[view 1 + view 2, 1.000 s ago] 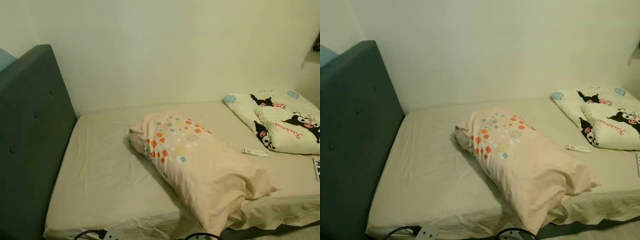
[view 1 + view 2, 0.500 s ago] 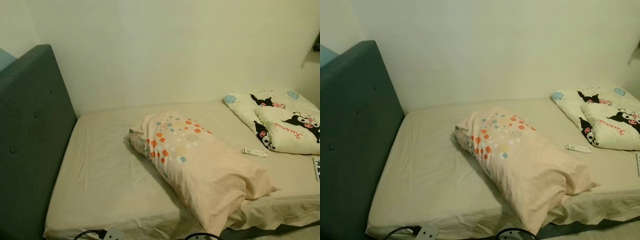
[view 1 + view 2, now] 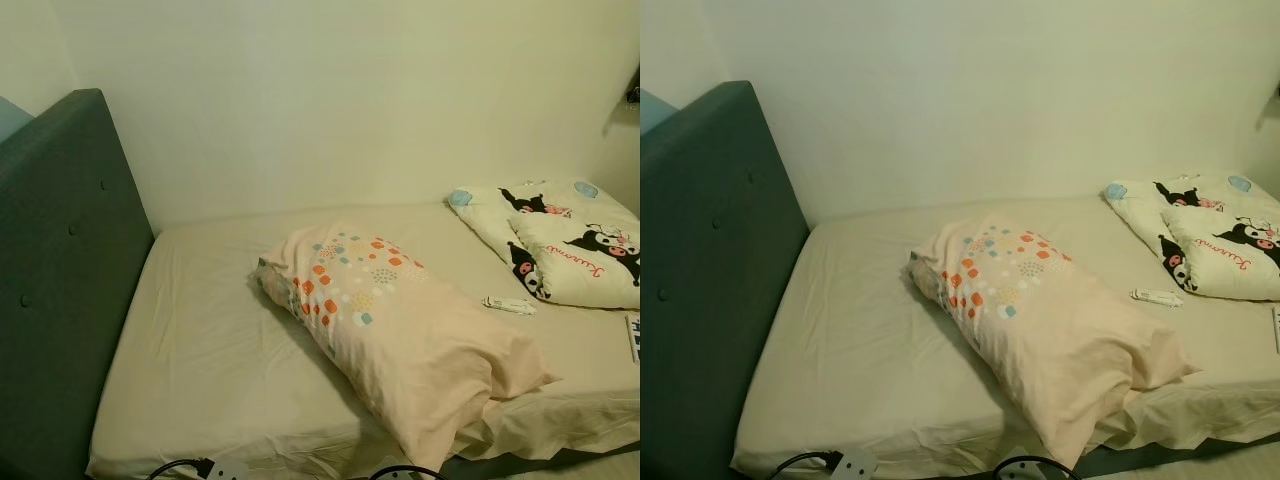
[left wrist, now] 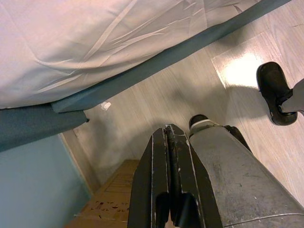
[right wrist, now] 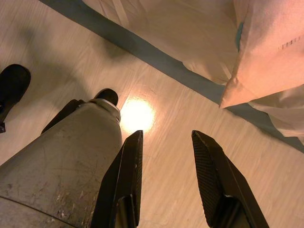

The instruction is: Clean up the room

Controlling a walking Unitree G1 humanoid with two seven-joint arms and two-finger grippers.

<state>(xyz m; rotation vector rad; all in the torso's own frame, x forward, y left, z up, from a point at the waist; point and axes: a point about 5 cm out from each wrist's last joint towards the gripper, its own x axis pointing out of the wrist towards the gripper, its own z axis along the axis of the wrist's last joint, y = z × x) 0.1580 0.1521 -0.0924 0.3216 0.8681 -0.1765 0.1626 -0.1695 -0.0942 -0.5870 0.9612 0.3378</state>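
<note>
At the bottom edge of the head views white parts of the robot's own two arms with black cables show in front of the near edge of the bed. Both arms hang low by the bed: the left gripper [image 4: 167,135] points at the pale wood-look floor [image 4: 190,90] with its two black fingers pressed together and nothing between them, while the right gripper [image 5: 166,152] hangs over the same floor with its fingers spread apart, empty. On the cream sheet of the bed [image 3: 210,340], in the centre of the frame, lies a long peach pillow with an orange and blue square print [image 3: 390,335], set diagonally, its lower end reaching the near edge. A dark teal padded headboard [image 3: 55,270] fills the left side. Right of the pillow, a small white tube [image 3: 508,305] lies on the sheet, and beyond it, at the right edge, rests a folded cream quilt with black cartoon figures [image 3: 560,240]. A plain pale wall [image 3: 340,100] spans the top.
</note>
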